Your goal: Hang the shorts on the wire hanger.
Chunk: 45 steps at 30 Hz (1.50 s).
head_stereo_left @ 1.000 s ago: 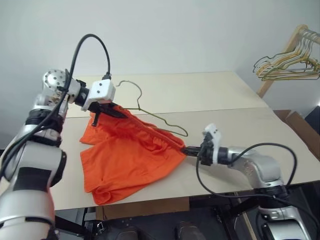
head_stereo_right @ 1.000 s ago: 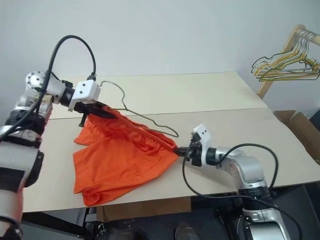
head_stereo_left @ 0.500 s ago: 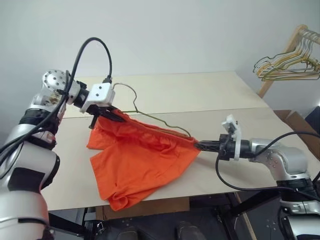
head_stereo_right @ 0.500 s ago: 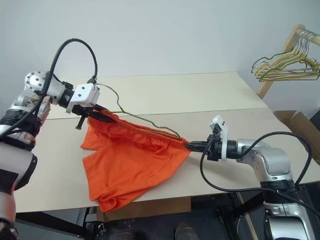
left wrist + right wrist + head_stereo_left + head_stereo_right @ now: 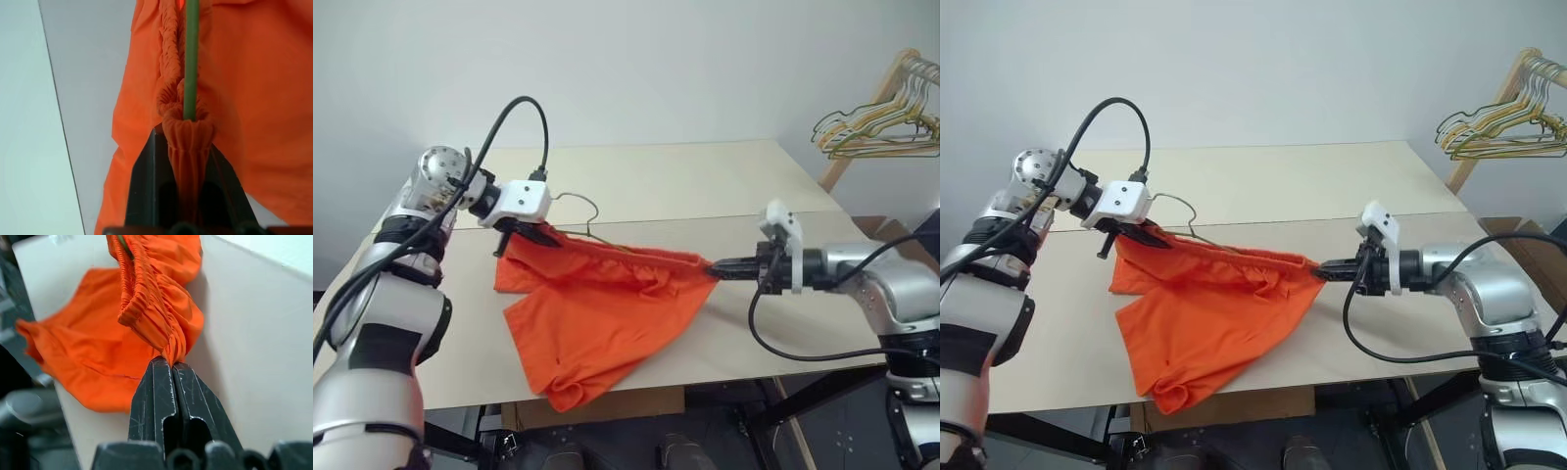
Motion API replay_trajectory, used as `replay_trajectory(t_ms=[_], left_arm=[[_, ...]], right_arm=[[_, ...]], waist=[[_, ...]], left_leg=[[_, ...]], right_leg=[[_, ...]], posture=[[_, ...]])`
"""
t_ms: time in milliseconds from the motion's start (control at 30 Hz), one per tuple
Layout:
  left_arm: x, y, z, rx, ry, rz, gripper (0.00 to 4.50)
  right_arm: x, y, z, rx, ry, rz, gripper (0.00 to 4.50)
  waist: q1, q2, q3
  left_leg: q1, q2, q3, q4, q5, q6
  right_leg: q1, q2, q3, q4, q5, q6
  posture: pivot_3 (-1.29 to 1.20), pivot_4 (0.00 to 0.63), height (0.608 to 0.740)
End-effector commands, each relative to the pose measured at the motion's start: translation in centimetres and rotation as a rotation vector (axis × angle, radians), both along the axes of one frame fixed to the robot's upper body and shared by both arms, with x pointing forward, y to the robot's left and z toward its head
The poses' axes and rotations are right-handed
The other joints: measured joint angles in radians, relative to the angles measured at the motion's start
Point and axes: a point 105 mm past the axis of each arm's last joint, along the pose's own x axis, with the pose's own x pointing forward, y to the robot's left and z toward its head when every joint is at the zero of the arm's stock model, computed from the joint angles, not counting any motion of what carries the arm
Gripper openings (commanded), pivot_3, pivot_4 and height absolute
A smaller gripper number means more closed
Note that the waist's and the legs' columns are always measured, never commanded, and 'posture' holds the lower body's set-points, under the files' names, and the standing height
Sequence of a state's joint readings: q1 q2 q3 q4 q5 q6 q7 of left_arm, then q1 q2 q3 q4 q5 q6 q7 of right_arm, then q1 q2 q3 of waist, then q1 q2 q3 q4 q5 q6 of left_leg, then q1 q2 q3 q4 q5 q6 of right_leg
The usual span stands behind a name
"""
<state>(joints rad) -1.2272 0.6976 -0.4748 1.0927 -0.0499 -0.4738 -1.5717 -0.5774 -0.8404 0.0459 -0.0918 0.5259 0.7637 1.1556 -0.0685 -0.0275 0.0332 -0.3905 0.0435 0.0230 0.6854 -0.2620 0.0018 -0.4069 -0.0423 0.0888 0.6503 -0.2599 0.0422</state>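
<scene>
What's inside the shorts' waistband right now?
The wire hanger runs into the shorts at the waistband; its hook sticks out. The rest is covered by fabric.

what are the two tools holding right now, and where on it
Both hold the shorts by the elastic waistband: the left tool pinches one end together with the wire hanger, the right tool pinches the opposite end, stretching the waistband between them.

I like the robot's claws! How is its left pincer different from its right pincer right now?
The left pincer grips one end of the shorts' waistband together with the wire hanger; the right pincer pinches only fabric at the other end. The left pincer points down at a slant; the right pincer lies nearly level. Both are shut on the shorts, holding the waistband stretched between them above the table.
</scene>
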Motion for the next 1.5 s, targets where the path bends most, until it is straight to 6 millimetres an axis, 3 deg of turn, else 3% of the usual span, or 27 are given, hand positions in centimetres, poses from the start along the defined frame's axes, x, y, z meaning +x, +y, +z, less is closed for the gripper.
replay_trajectory(t_ms=[33,133,267,400,700,833,1133,1367,1500], left_arm=[[0.6,-1.1,1.6,-0.028,-0.059,-0.002,0.00],[0.6,-2.5,2.2,-0.061,-0.089,-0.044,0.00],[0.8,-3.3,3.2,-0.114,-0.114,-0.050,0.00],[0.6,-2.9,3.4,-0.118,-0.106,-0.053,0.00],[0.3,-3.2,2.5,-0.107,-0.095,-0.070,0.00],[0.3,-3.8,3.0,-0.144,-0.096,-0.079,0.00],[0.1,-4.3,3.9,-0.208,-0.083,-0.086,0.00],[0.6,-4.2,3.5,-0.205,-0.103,-0.051,0.00],[0.7,-3.8,3.1,-0.201,-0.101,-0.030,0.00]], right_arm=[[0.0,1.7,3.7,-0.118,-0.234,0.081,0.07],[0.0,3.0,4.8,-0.159,-0.273,0.128,0.07],[0.5,3.0,2.9,-0.318,-0.331,0.143,0.07],[1.1,2.9,1.9,-0.315,-0.319,0.111,0.07],[1.0,4.4,3.1,-0.217,-0.371,0.124,0.07],[0.8,4.6,2.2,-0.259,-0.374,0.141,0.98],[1.2,4.0,0.2,-0.251,-0.289,0.093,4.03],[0.8,4.6,-0.6,-0.150,-0.093,0.046,4.03],[0.1,4.7,0.1,-0.071,-0.045,0.057,4.03]], waist=[[-0.002,0.000,0.000],[-0.002,0.000,0.000],[-0.001,0.000,0.000],[-0.002,0.000,0.000],[-0.003,0.000,0.000],[0.000,0.000,0.000],[-0.005,0.000,0.000],[-0.005,0.000,0.000],[-0.002,0.000,0.000]], left_leg=[[0.000,0.000,0.000,0.000,0.000,0.000],[0.000,0.000,0.001,0.000,0.000,0.000],[-0.001,0.000,0.001,0.000,0.000,0.000],[-0.001,0.000,0.001,0.001,0.000,0.000],[-0.001,0.000,0.001,0.001,0.000,0.000],[-0.001,-0.001,0.001,0.001,0.000,0.000],[-0.001,0.000,0.001,0.001,0.000,0.000],[-0.001,0.000,0.001,0.001,0.000,0.000],[-0.001,-0.001,0.001,0.002,0.000,0.000]], right_leg=[[0.000,0.000,0.000,0.000,0.000,0.000],[-0.002,0.000,0.001,0.002,0.000,0.000],[-0.002,0.000,0.000,0.001,0.000,0.000],[-0.002,-0.001,0.001,0.001,0.000,0.000],[-0.003,0.000,0.001,0.004,0.000,0.000],[-0.003,-0.001,0.001,0.004,0.000,0.000],[-0.003,0.000,0.001,0.005,0.000,0.000],[-0.003,0.000,0.001,0.005,0.000,0.000],[-0.003,-0.001,0.001,0.005,0.000,0.000]], posture=[[-0.07,0.000,0.740],[-0.08,0.000,0.740],[-0.08,0.000,0.740],[-0.07,0.000,0.740],[-0.07,0.000,0.740],[-0.08,0.000,0.740],[-0.08,0.000,0.740],[-0.08,0.000,0.740],[-0.09,0.000,0.740]])
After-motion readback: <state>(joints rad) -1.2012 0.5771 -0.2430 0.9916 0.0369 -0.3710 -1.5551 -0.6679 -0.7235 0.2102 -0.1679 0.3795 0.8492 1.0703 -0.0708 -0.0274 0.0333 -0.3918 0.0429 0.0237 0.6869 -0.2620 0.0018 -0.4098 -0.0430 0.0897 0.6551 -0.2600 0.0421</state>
